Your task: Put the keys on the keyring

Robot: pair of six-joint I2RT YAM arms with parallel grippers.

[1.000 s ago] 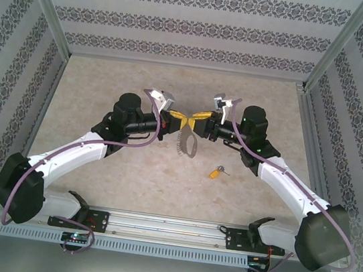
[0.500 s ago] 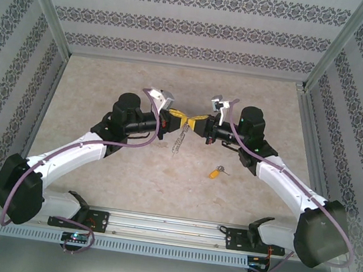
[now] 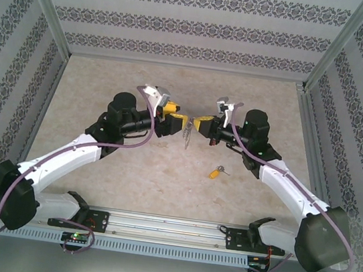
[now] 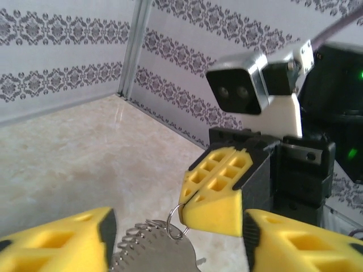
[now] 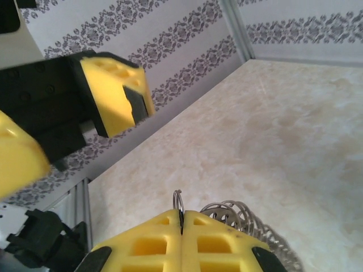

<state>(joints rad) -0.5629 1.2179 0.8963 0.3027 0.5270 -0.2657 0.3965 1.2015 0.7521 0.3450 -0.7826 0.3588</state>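
Observation:
The keyring (image 3: 186,135), a grey flat piece with a toothed pale edge, hangs above the table's middle between the two grippers. My right gripper (image 3: 199,123) is shut on the small wire ring (image 5: 178,201) at its top. The wrist view shows the yellow pads (image 5: 159,243) pressed together on that wire. My left gripper (image 3: 178,117) stands open just left of it, its fingers (image 4: 57,241) short of the keyring plate (image 4: 153,258). The key (image 3: 215,173), silver with a yellow head, lies on the table in front of the right arm.
Patterned walls (image 3: 183,25) close in the back and both sides of the beige table (image 3: 108,78). A metal rail (image 3: 168,227) with both arm bases runs along the near edge.
My left gripper has opened, let go of the keyring and risen a little. My right gripper has shut on the wire ring and now carries the keyring alone.

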